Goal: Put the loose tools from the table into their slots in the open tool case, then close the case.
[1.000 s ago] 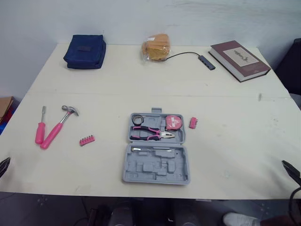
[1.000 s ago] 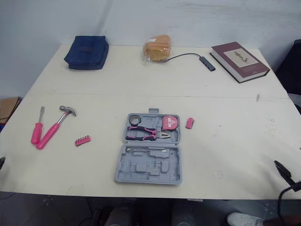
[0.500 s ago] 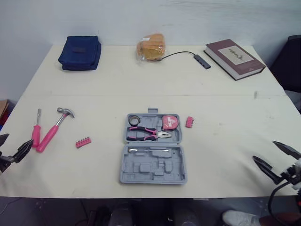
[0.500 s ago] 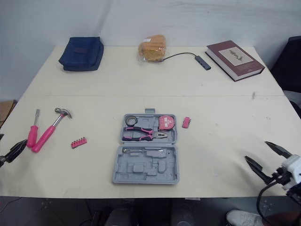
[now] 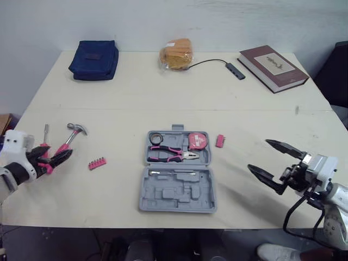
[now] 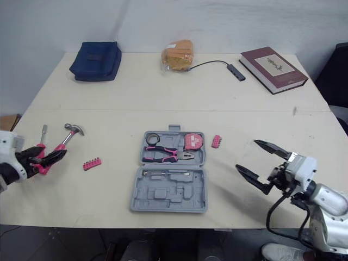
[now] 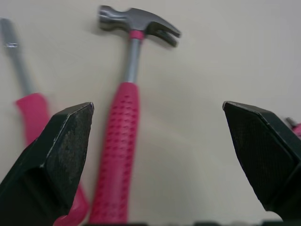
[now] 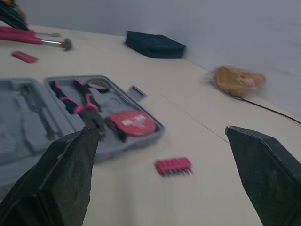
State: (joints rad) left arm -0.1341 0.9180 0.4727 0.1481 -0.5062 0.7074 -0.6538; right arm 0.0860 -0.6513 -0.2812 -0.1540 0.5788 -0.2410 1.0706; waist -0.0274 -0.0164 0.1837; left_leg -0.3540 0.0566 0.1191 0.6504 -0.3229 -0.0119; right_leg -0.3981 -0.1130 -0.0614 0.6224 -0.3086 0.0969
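Note:
The grey tool case (image 5: pixel 179 193) lies open at the table's front middle. Its far half holds pink-handled pliers (image 5: pixel 173 155), a pink tape measure (image 5: pixel 199 140) and a small black roll (image 5: pixel 157 138). A pink bit strip (image 5: pixel 220 141) lies just right of the case, and another bit strip (image 5: pixel 98 162) to its left. At the left edge lie a pink hammer (image 7: pixel 126 117) and a pink screwdriver (image 7: pixel 27 106). My left gripper (image 5: pixel 51 157) hovers open over their handles. My right gripper (image 5: pixel 258 154) stands open, right of the case, holding nothing.
Along the far edge sit a blue pouch (image 5: pixel 93 53), a bagged bread roll (image 5: pixel 175 54), a USB hub on a cable (image 5: pixel 237 70) and a dark red book (image 5: pixel 273 61). A seam crosses the table behind the case.
Both arms have come in over the table. The left gripper moved in over the hammer and screwdriver handles; the right gripper moved in toward the case's right side.

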